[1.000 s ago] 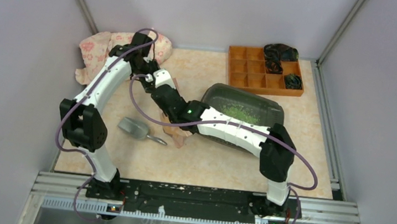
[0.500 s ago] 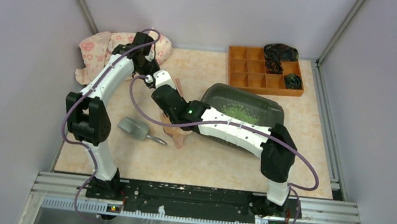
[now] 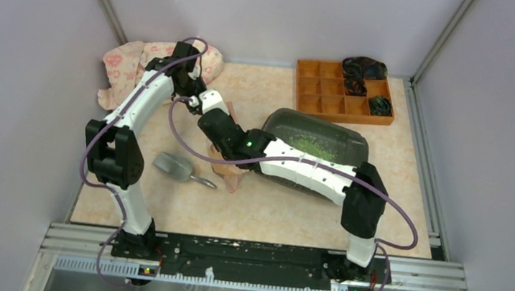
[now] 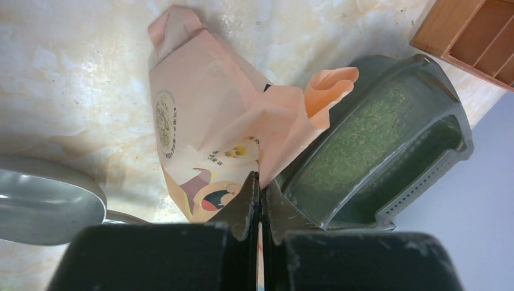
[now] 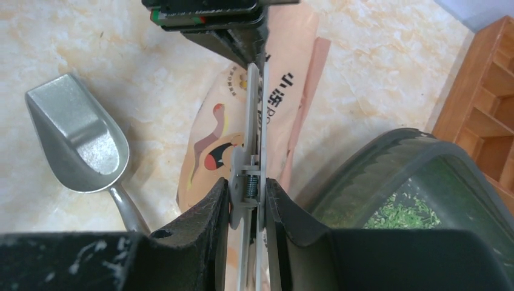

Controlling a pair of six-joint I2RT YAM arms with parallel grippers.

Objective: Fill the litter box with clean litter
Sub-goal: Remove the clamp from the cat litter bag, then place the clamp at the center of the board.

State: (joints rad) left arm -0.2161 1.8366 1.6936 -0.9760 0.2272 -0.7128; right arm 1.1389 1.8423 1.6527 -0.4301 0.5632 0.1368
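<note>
The litter box (image 3: 342, 136) is a dark grey tray right of centre, also seen in the left wrist view (image 4: 424, 176), with green clean litter (image 3: 310, 147) spread inside (image 5: 405, 215). A peach-orange printed paper bag (image 4: 206, 109) lies against its left side. My left gripper (image 4: 260, 180) is shut on the bag's thin edge. My right gripper (image 5: 248, 185) is shut on a pair of grey spring-loaded scissors (image 5: 253, 121) that runs along the bag. The left gripper (image 5: 209, 15) sits at the scissors' far end. In the top view both grippers meet left of the box, the left (image 3: 190, 84) just above the right (image 3: 213, 115).
A grey metal scoop (image 3: 174, 168) lies on the table left of the bag (image 5: 79, 142). An orange compartmented organiser (image 3: 343, 89) stands at the back right. A pink patterned cloth (image 3: 129, 63) is bunched in the back left corner. Walls enclose the table on three sides.
My left gripper has closed from partly open to shut on the bag's edge, and the left arm has shifted slightly. The right arm has barely moved and keeps its hold on the scissors.
</note>
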